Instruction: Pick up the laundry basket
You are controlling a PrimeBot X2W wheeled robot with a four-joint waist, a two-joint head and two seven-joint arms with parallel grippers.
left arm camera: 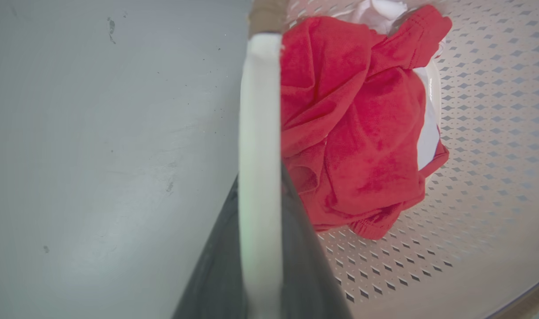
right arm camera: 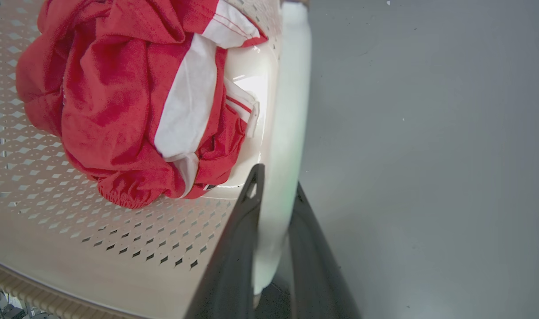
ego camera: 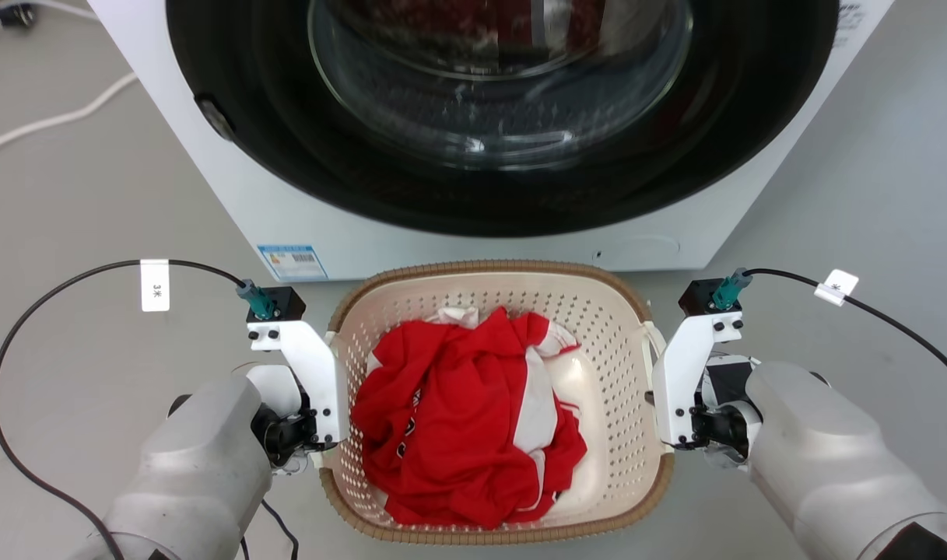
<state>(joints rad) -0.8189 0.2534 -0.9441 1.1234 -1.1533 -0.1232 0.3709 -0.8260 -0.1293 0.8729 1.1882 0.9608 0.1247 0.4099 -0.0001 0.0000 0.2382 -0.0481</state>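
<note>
The laundry basket (ego camera: 598,327) holds red clothes (ego camera: 457,420), washing machine (ego camera: 232,179) just beyond its far rim; left gripper (left arm camera: 261,177) and right gripper (right arm camera: 278,177) each clamp a white side handle (left arm camera: 260,88)

The laundry basket (ego camera: 607,336) is cream, brown-rimmed; the garment (ego camera: 457,412) red-and-white.
</note>
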